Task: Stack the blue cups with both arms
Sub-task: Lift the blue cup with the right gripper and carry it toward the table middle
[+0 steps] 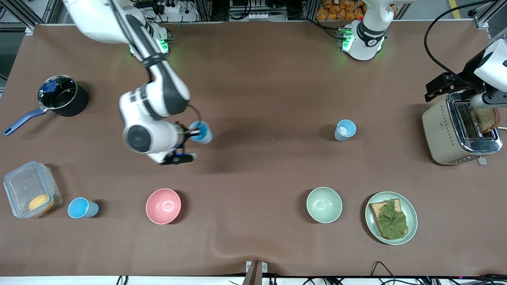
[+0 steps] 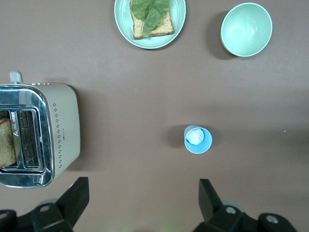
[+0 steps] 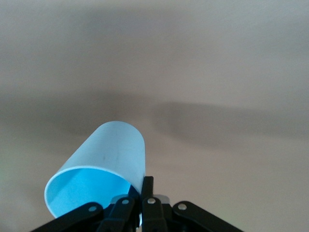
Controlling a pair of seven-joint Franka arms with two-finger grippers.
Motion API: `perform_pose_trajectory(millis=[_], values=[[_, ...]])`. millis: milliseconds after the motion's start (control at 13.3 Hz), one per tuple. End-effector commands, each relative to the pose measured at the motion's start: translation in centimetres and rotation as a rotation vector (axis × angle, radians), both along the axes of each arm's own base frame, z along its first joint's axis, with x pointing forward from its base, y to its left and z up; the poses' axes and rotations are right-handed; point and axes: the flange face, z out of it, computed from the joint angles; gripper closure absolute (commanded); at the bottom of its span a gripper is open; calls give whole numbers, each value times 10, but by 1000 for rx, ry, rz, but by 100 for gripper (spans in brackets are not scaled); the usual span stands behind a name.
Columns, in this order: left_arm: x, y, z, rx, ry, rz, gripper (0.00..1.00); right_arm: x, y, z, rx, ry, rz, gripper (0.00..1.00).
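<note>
Table [image 1: 253, 79]: brown cover, and I read wide bare room through its middle, between the two arms' ends. Items crowd the edges: pot [image 1: 63, 95] and clear box [image 1: 29, 194] at the right arm's end, toaster [image 1: 459, 132] at the left arm's end, pink bowl [image 1: 163, 206], green bowl [image 1: 324, 204] and plate [image 1: 391, 217] of bread along the edge nearest the front camera.

Blue cups, three counted. First cup [image 1: 202, 132]: bright sky-blue inside, tipped in the air over the table's bare middle, toward the right arm's end. Second cup [image 1: 345, 130]: paler, whitish inside, upright on the table, farther from the front camera than the green bowl. Third cup [image 1: 81, 208]: sky-blue inside, standing between the clear box and the pink bowl.

Right tool [image 1: 193, 133]: I see it pinched tight on the first cup's rim, one finger inside the wall.

Left tool [image 2: 142, 198]: spread wide, holding nothing, hanging over the table beside the toaster; the second cup sits apart from its fingers
</note>
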Motion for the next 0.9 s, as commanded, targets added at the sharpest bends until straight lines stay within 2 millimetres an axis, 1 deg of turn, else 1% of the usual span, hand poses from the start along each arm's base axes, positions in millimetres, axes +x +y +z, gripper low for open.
perform_pose_trajectory(millis=[0,150,225,300,375,450,601,676,826], values=[[-1,1,3,7,3,-1,0,-5,31,-13,48,48,-64,100],[-1,1,2,7,4,-3,0,-22,64,-34,58,57,-37,100],[0,1,2,7,3,-3,0,-27,76,-38,61,39,-25,100],[0,1,2,7,3,-3,0,-29,83,-43,53,27,-40,100],[0,0,2,2,3,-3,0,-32,92,-52,40,14,-63,100],[4,0,-4,-1,12,-3,0,-35,104,-55,35,-3,-72,100],[6,1,-7,0,11,-1,0,-37,117,-58,35,-8,-69,100],[6,1,-7,0,12,-1,0,-42,125,-61,33,-8,-61,100],[7,1,-6,-2,9,0,0,-44,135,-64,15,-30,-123,100]])
